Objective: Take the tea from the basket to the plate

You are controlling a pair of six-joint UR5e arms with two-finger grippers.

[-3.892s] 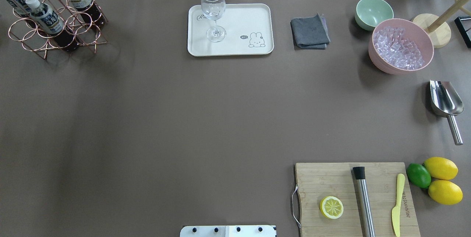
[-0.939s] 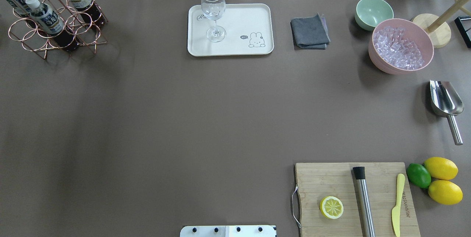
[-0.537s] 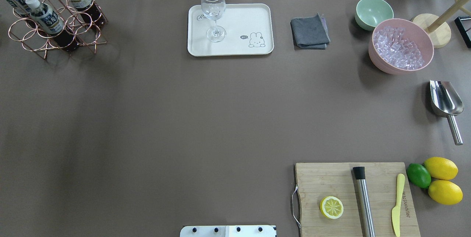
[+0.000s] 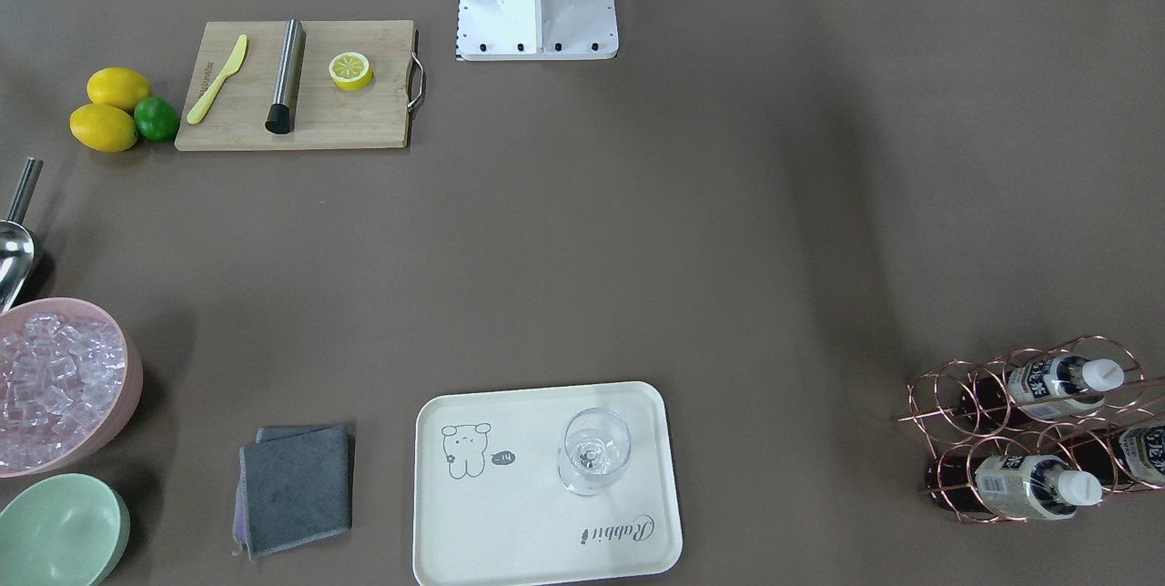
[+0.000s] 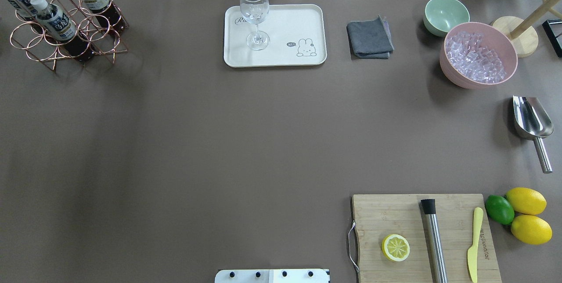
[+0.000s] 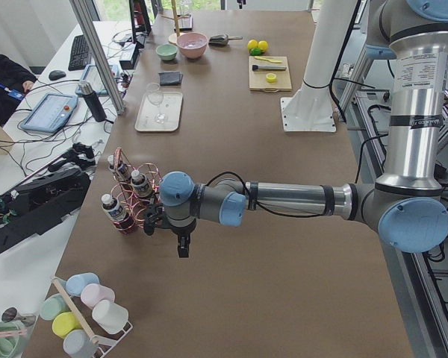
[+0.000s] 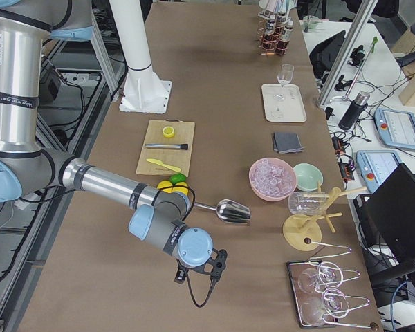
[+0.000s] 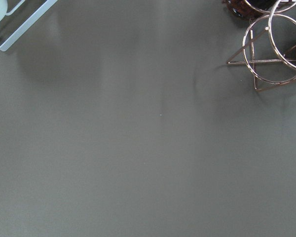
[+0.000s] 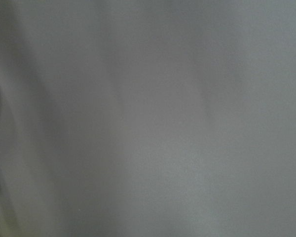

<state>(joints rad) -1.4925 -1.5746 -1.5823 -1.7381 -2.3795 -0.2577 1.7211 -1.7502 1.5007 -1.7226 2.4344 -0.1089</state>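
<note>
Far left, three tea bottles (image 5: 56,23) stand in the copper wire basket (image 5: 70,39). The left end effector (image 6: 182,248) hovers just beside that basket, low over the brown table (image 5: 175,142). Whether it's open or closed, I cannot tell. At centre, the Rabbit plate (image 5: 298,19) carries a wine glass (image 5: 254,15). The right end effector (image 7: 216,263) hangs at the table's right end, and its grip can't be read either.

Overhead and opposing front views, both over the plate (image 5: 290,19); side views endwise
</note>
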